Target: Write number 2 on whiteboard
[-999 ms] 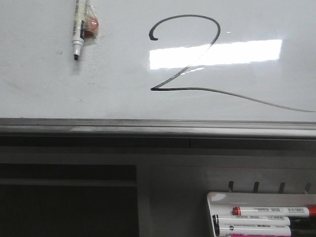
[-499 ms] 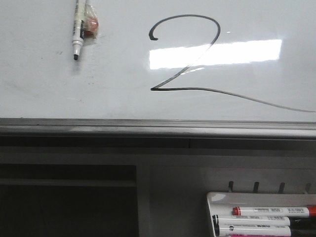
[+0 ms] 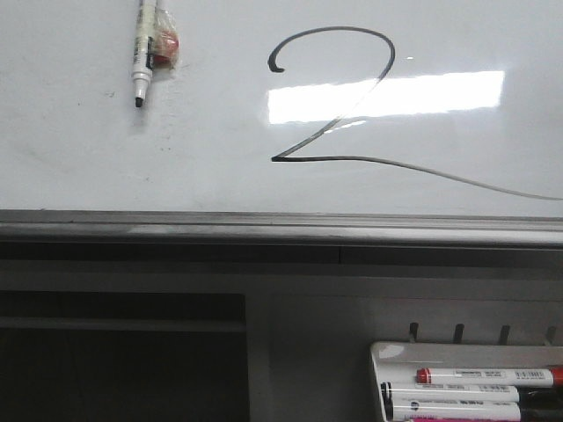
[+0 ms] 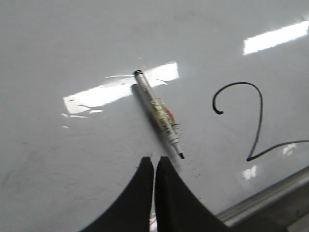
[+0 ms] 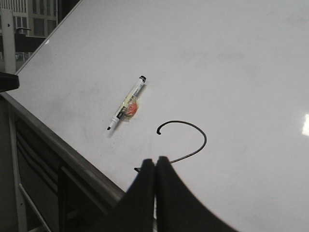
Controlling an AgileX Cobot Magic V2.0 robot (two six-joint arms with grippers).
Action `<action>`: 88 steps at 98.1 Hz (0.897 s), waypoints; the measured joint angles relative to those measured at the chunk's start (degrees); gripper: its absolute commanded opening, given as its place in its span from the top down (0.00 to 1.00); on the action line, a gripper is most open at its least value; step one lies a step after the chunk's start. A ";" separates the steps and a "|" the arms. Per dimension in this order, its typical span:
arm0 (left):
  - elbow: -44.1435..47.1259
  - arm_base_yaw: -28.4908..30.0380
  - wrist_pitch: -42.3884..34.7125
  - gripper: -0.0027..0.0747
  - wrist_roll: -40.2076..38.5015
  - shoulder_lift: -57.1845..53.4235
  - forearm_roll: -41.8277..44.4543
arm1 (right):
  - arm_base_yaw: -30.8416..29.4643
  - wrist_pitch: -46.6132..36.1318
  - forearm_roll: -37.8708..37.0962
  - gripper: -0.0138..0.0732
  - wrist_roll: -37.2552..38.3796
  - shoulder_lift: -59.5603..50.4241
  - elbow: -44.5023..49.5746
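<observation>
**A:** What has changed in the last second?

**B:** Almost nothing, operator. The large black hand-drawn number 2 (image 3: 330,97) sits in the same spot on the glossy white whiteboard (image 3: 79,176), above its grey lower edge, with curl, diagonal and wavy base stroke all as they were. The black-tipped white marker pen (image 3: 142,48) lies on the board well left of the digit, in no one's grip. You'd judge the writing finished.

**A:** And your end effectors?

**B:** The left end effector (image 4: 154,166) has its dark fingers pressed together with nothing between them, hanging just short of the pen tip. The right end effector (image 5: 155,166) is likewise closed and empty, near the digit's lower corner.

**A:** Anything you can't make out?

**B:** The base stroke runs off the front view's right side, so its end is cut off. A bright glare washes over the diagonal. The small white marker tray (image 3: 387,352) below is cropped, and something reddish beside the pen is too blurred to name.
</observation>
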 measured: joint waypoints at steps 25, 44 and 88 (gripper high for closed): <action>10.60 13.77 2.72 0.99 -26.35 -15.12 23.32 | 0.00 0.00 0.00 0.92 0.00 0.00 0.00; 11.06 19.56 15.29 0.99 -38.43 -18.06 29.83 | 0.00 0.00 0.00 0.92 0.00 0.00 0.00; 11.05 21.13 28.93 0.99 -39.85 -18.06 28.03 | 0.00 0.00 0.00 0.92 0.00 0.00 0.00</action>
